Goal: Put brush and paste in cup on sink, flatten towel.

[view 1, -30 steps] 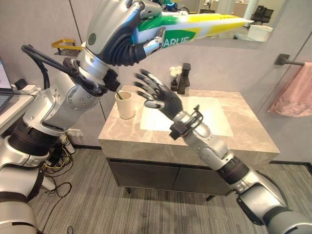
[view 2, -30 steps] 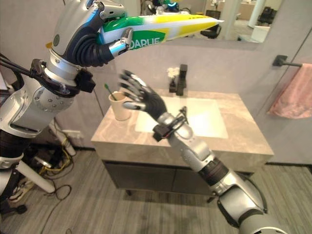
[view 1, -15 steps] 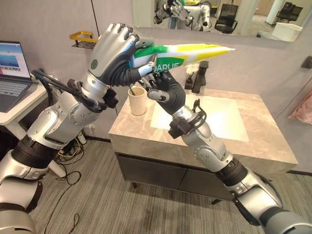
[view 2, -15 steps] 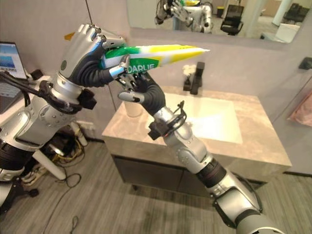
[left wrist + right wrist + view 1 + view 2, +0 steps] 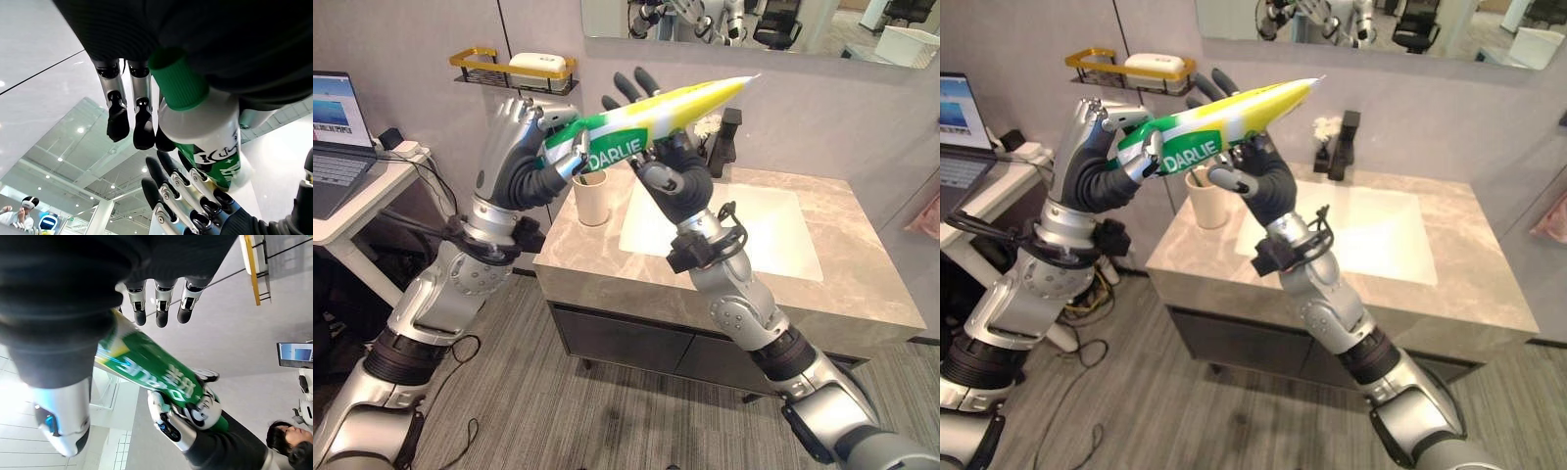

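While left hand (image 5: 524, 147) grips paste (image 5: 646, 116), right hand (image 5: 671, 171) open behind.

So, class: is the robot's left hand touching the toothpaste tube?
Touching. The left eye view shows the left hand curled round the capped end of the toothpaste tube, holding it up above the cup.

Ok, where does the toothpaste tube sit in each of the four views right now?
Left eye view: toothpaste tube upper centre, above the cup.
Right eye view: tube upper left of centre.
Left wrist view: green cap end centre.
Right wrist view: tube diagonal through the middle.
Shared landmark: the left robot hand curled round its cap end.
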`<state>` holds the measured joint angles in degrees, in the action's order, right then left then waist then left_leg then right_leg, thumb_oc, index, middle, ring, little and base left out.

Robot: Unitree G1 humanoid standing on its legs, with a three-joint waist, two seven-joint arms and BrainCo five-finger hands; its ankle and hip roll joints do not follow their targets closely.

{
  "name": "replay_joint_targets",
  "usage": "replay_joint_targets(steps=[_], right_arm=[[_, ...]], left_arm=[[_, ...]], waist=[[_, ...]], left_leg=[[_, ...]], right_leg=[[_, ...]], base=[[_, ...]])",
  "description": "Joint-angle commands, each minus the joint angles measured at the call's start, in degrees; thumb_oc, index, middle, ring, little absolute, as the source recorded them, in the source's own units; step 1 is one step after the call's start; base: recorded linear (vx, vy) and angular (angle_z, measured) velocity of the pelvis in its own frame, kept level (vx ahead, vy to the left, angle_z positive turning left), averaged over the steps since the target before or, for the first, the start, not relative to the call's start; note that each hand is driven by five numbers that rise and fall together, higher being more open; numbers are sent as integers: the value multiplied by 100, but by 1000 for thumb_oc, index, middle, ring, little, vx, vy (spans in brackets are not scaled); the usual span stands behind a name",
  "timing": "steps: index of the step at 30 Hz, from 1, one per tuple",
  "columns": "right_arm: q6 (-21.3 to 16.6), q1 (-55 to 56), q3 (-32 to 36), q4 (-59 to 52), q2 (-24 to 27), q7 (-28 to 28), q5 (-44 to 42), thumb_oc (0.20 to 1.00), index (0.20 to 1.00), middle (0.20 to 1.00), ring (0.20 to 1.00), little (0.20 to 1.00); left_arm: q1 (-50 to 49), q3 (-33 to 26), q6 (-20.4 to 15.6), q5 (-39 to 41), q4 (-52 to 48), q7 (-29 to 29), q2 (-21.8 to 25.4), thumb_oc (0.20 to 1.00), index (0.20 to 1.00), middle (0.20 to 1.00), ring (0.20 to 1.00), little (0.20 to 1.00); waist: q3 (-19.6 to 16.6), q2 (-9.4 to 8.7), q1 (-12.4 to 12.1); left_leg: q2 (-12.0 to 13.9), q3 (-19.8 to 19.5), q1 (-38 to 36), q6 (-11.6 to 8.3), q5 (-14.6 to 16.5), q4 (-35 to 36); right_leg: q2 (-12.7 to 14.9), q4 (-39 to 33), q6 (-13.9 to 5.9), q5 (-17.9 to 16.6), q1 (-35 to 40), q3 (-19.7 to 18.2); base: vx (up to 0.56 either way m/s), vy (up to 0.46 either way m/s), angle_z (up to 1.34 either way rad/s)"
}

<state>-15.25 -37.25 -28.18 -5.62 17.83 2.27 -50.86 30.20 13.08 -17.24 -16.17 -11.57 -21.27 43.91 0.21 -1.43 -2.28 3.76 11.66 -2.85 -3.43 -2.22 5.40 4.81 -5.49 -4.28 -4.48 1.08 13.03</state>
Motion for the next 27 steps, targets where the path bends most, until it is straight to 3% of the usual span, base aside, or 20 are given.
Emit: replay_joint_targets(steps=[1,9,10,11,23,24,25,26,27], right_arm=[[-470,-193,374,-605,-204,-60,139,1000,1000,1000,1000,1000],[-433,-162,263,-599,-278,-34,-3,1000,1000,1000,1000,1000],[-403,-176,219,-583,-256,-14,-15,460,460,460,460,460],[-398,-182,195,-554,-259,-18,-6,200,200,200,200,200],[-336,-76,199,-528,-276,-142,89,200,200,200,200,200],[-356,-50,243,-527,-275,-216,149,200,200,200,200,200],[-364,-34,272,-521,-279,-251,177,200,200,200,200,200],[-380,-27,295,-521,-295,-295,208,200,200,200,200,200],[-412,-17,309,-527,-325,-345,262,200,200,200,200,200]], left_arm=[[304,-99,-23,358,155,-175,161,200,200,200,200,200],[131,-65,-17,465,198,-109,-2,200,200,200,200,200],[195,35,-16,473,242,-70,-50,200,200,200,200,200],[218,54,-12,476,253,-76,-62,200,200,200,200,200],[68,111,24,521,189,-11,-237,200,200,200,200,200],[-20,77,49,541,158,-7,-260,605,605,605,605,605],[-55,51,46,546,125,-15,-258,900,900,900,900,900],[-106,0,25,541,60,-45,-262,1000,1000,1000,1000,1000],[-205,-88,18,535,-45,-97,-299,1000,1000,1000,1000,1000]], waist=[[-226,-295,-43],[-207,-303,-46],[-202,-306,-36],[-201,-307,-38],[-197,-318,-5],[-190,-318,-11],[-187,-317,-18],[-183,-321,-28],[-178,-324,-31]], left_leg=[[269,-150,58,-394,-11,-40],[275,-147,71,-393,-22,-40],[276,-154,73,-391,-25,-40],[274,-155,75,-392,-27,-40],[277,-140,58,-374,-5,-40],[275,-148,56,-370,-4,-40],[277,-149,58,-369,-4,-40],[280,-151,61,-370,-4,-40],[281,-162,63,-371,-3,-40]], right_leg=[[1107,49,-815,-515,22,140],[1103,49,-800,-517,6,122],[1094,49,-796,-516,7,120],[1089,49,-796,-521,-1,115],[1083,49,-794,-516,6,96],[1081,49,-793,-517,8,97],[1082,49,-792,-516,12,100],[1081,49,-792,-511,18,106],[1081,49,-788,-507,24,121]], base=[[0,0,0],[0,0,0],[0,0,0],[0,0,0],[0,0,0],[0,0,0],[0,0,0],[0,0,0],[0,0,0]])
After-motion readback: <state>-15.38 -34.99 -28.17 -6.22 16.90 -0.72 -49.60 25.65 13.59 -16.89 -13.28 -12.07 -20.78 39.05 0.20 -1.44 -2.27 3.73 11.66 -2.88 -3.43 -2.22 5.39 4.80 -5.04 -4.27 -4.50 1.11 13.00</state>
